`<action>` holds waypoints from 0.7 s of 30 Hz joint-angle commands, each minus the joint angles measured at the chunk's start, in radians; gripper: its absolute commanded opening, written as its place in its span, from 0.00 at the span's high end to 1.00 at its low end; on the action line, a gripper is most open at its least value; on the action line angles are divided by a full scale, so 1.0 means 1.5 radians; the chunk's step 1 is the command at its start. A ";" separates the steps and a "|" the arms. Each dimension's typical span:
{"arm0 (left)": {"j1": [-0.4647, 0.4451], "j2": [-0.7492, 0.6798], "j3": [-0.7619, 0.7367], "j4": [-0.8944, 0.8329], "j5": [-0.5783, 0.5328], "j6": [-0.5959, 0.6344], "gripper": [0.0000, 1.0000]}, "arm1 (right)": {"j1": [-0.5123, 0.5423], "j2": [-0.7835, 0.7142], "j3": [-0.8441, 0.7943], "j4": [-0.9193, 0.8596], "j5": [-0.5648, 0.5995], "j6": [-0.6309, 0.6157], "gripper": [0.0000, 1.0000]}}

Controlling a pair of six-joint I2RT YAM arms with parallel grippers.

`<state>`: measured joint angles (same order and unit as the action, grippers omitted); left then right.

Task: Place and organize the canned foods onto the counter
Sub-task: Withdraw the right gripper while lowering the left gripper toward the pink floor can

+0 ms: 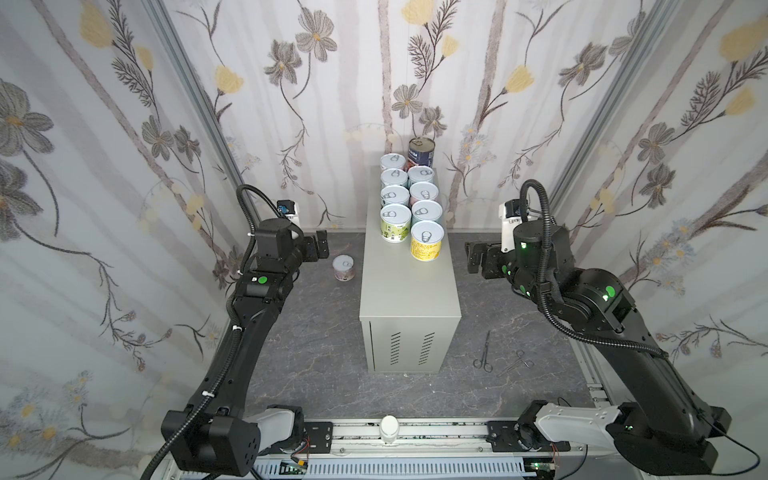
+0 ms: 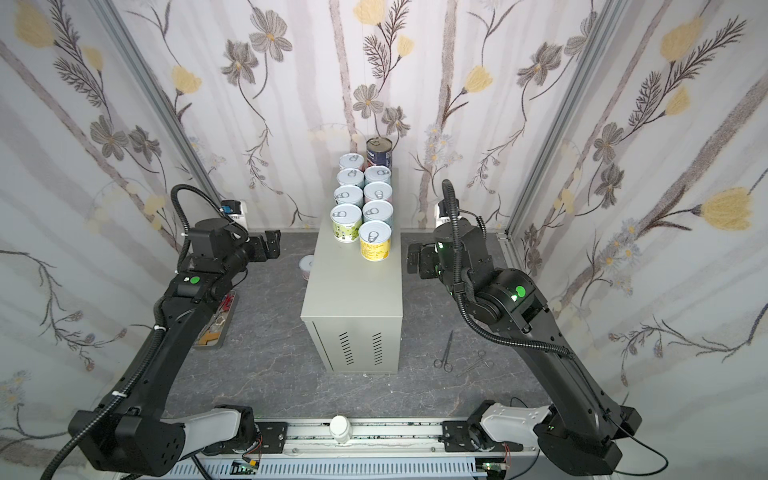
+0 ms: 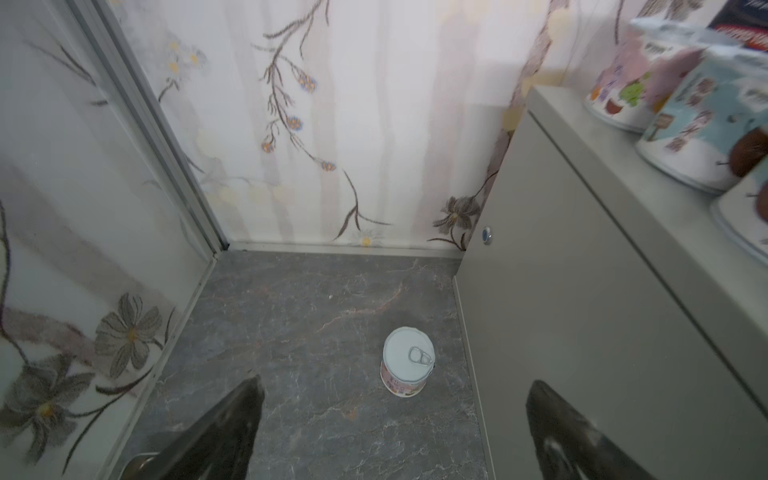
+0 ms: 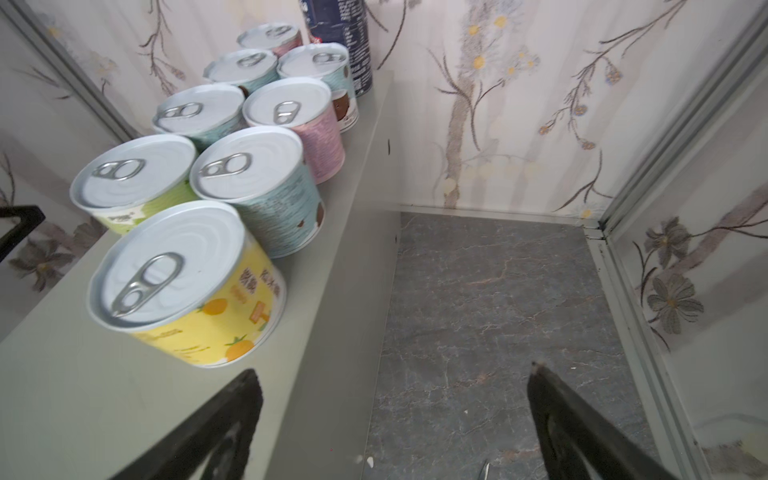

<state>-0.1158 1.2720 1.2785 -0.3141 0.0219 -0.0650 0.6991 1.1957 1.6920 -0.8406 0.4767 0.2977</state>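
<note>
Nearest you, slim steel scissors (image 1: 483, 353) lie on the dark marbled floor (image 1: 324, 353), right of the tall grey-beige metal box table (image 1: 409, 291). Your left gripper (image 1: 321, 245) and right gripper (image 1: 471, 257) hang released, jaws wide, flanking the table and grasping nothing. Left of it, one short pink-labelled pull-tab can (image 1: 343, 268) stands on the floor. On the table's far half stand eight short pastel cans (image 1: 395, 195) in two rows, then a taller dark blue can (image 1: 421, 152).
</note>
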 commanded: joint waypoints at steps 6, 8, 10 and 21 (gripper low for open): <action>0.002 0.147 0.037 -0.012 -0.007 -0.070 0.00 | -0.113 -0.045 -0.094 0.200 -0.076 -0.078 0.00; 0.000 0.192 0.053 -0.022 -0.015 -0.078 0.00 | -0.146 -0.039 -0.112 0.211 -0.107 -0.078 0.00; -0.002 0.229 0.062 -0.016 -0.023 -0.086 0.00 | -0.178 -0.032 -0.129 0.222 -0.151 -0.077 0.00; -0.019 0.468 0.206 -0.047 -0.009 -0.113 0.00 | -0.257 -0.006 -0.212 0.284 -0.260 -0.062 0.00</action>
<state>-0.1383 1.9255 1.5505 -0.3561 0.0124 -0.2127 0.3202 1.1847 1.3922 -0.4835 0.1406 0.2005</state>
